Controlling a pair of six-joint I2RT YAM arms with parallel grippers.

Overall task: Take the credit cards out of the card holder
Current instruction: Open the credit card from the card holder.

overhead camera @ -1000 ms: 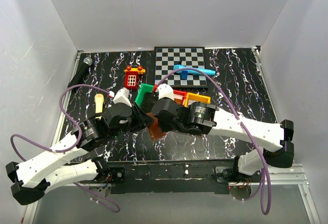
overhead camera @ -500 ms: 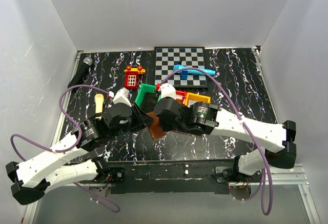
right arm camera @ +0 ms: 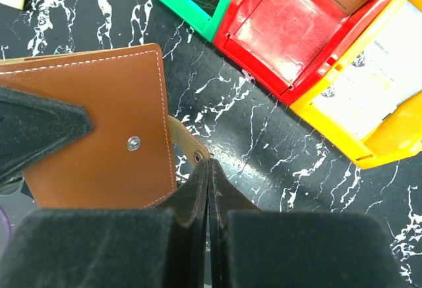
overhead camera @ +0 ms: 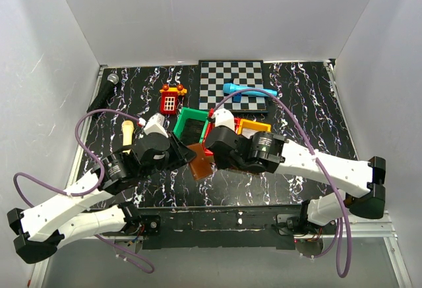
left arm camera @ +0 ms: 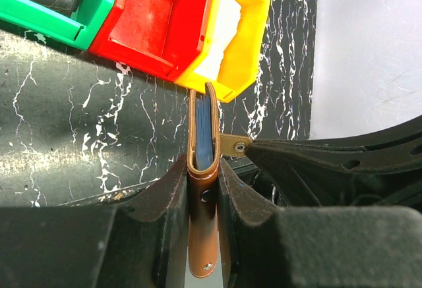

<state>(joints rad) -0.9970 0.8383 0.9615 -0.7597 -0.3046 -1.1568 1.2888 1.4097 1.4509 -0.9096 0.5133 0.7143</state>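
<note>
**A:** So, what moved in the last second?

**B:** Only the right arm. Seen from above, it has slid off to the right, away from the wallet [right arm camera: 99, 123]. More of the brown leather shows than a moment ago. The left arm and the wallet have hardly shifted.

**A:** Who has the wallet?

**B:** The left gripper [left arm camera: 202, 166]. Its fingers are narrowed onto it, one on each face. They hold it on edge over the table [right arm camera: 264, 136], near the front of the coloured bins [right arm camera: 277, 31].

**A:** And the right gripper [right arm camera: 208, 166]?

**B:** Its fingers are pressed fully together, and the tip of the snap strap [right arm camera: 186, 138] seems to be nipped between them. The strap stands out sideways from the wallet toward that gripper. I judge that the pull-away has drawn it clear of its snap.

**A:** Are the cards out, then?

**B:** No. The wallet is folded nearly flat. From the left wrist only a slit of blue lining [left arm camera: 204, 133] shows between the halves, and I can't pick out a single card in it. With the clasp freed, spreading the halves is probably next. Taking the cards out is all still to do.
</note>
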